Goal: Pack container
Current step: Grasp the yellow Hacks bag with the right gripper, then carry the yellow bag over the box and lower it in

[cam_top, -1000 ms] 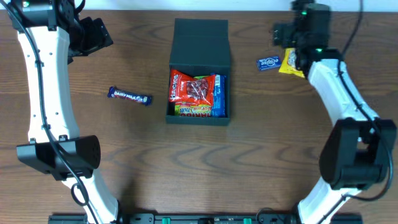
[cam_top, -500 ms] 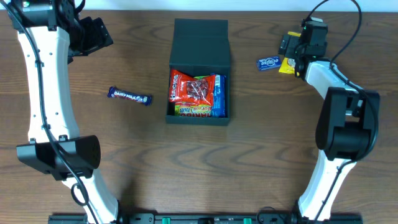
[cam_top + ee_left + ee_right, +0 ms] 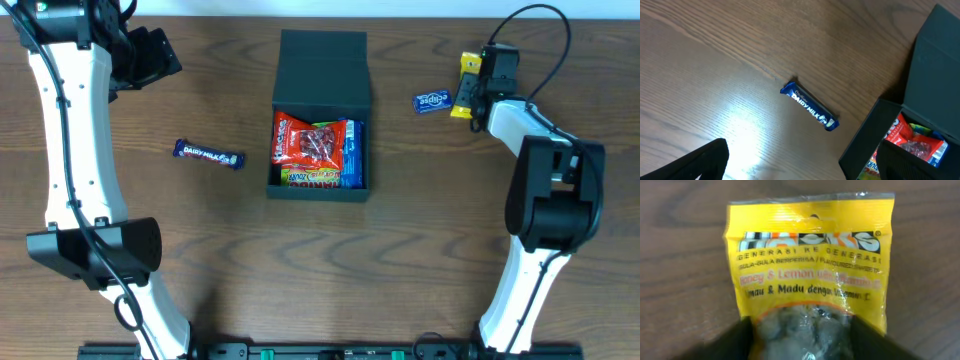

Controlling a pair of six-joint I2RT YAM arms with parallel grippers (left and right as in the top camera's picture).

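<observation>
The dark teal container [image 3: 321, 191] stands open at the table's middle, its flap lid [image 3: 322, 68] folded back, with red, green and blue snack packets [image 3: 312, 145] inside. A yellow candy packet [image 3: 467, 72] lies at the far right. My right gripper [image 3: 472, 95] is down on it, and in the right wrist view the two fingers press both sides of the yellow candy packet [image 3: 810, 265], gripper [image 3: 800, 342] shut on its clear lower part. My left gripper [image 3: 150, 55] hangs open at the far left. In the left wrist view the gripper [image 3: 802, 165] holds nothing.
A blue Dairy Milk bar [image 3: 210, 154] lies on the wood left of the container, also seen in the left wrist view as the bar [image 3: 810, 106]. A small blue Eclipse packet [image 3: 432, 101] lies just left of the yellow packet. The table's far edge runs close behind both.
The right gripper came down onto the yellow packet and its jaws closed from wide open onto the packet's sides. The left arm stayed still.
</observation>
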